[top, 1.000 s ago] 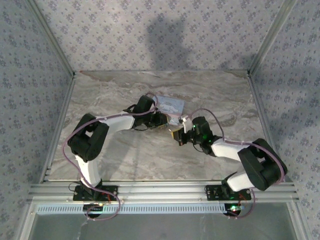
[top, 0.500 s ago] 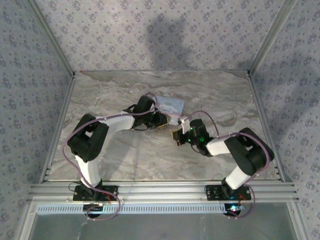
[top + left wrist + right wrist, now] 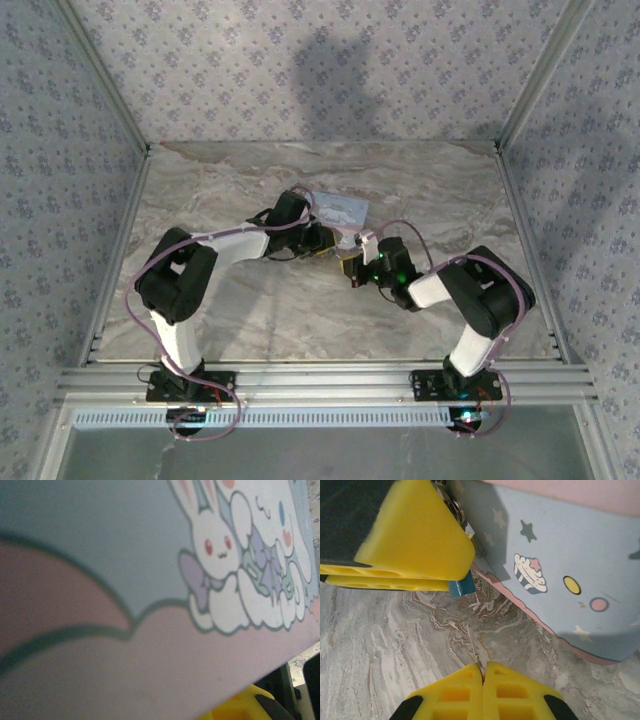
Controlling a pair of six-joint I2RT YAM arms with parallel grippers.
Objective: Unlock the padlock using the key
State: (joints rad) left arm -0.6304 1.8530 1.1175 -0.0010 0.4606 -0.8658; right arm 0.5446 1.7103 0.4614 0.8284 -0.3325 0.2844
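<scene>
Teal padlock [image 3: 460,587] in left gripper's [image 3: 461,575] clamp by blue tin [image 3: 560,555]; key [image 3: 474,650] in right gripper's [image 3: 482,667].

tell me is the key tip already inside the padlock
No, in the right wrist view the key in the right gripper stops short of the padlock, with bare marble table between them.

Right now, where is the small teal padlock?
In the right wrist view, upper left: the padlock pokes out of the left hand, beside the pale blue tin, opposite the key.

The overhead camera looks down on the whole table [image 3: 200,190]; both wrist cameras sit close against the same tin [image 3: 560,555].
</scene>
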